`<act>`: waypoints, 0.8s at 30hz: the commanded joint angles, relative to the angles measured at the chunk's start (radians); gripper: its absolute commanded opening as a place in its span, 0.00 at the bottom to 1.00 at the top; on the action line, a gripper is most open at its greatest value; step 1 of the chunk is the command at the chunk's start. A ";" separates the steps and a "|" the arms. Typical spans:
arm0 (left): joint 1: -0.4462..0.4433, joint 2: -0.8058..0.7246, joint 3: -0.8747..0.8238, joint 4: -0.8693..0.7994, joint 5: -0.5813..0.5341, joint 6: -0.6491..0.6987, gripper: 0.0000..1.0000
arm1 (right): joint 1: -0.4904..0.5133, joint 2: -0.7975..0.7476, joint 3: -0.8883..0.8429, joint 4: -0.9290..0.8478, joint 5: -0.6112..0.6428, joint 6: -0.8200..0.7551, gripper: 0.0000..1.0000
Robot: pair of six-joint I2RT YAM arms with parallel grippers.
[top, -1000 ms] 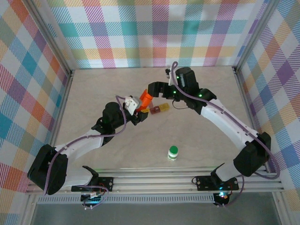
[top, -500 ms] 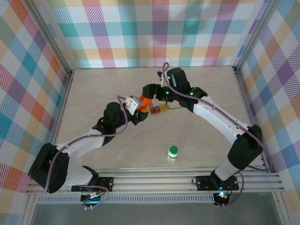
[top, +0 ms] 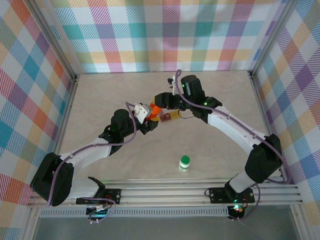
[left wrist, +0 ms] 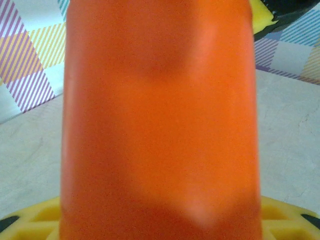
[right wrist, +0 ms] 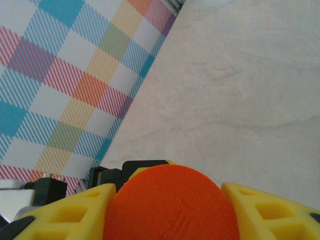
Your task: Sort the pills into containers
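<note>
An orange bottle [top: 155, 108] hangs above the table middle, held from both ends. My left gripper [top: 149, 116] is shut on its body, which covers most of the left wrist view as an orange bottle [left wrist: 160, 125] above yellow fingers [left wrist: 35, 222]. My right gripper [top: 160, 102] has closed on the bottle's round end [right wrist: 172, 205], its yellow fingers [right wrist: 65, 212] pressing on both sides. Small red-brown and yellow containers [top: 168, 117] lie just right of the bottle. The pills are hidden.
A small white bottle with a green cap [top: 184, 162] stands upright near the front of the table. Checked walls enclose the left, back and right sides. The marbled table [top: 100, 100] stretches bare around both arms.
My right gripper moved left to the orange bottle's end and closed its fingers on it. The left arm and the bottle barely shifted.
</note>
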 commanded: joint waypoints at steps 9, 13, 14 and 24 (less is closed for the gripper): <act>0.018 -0.092 0.026 -0.085 0.353 0.109 0.00 | -0.083 -0.115 -0.098 -0.140 -0.504 -0.751 0.30; 0.018 -0.103 0.034 -0.131 0.441 0.142 0.00 | -0.098 -0.122 -0.073 -0.251 -0.609 -0.964 0.31; 0.018 -0.103 0.035 -0.138 0.447 0.143 0.00 | -0.104 -0.126 -0.067 -0.266 -0.636 -1.008 0.31; 0.018 -0.121 0.033 -0.202 0.513 0.173 0.00 | -0.119 -0.096 0.099 -0.574 -0.731 -1.391 0.31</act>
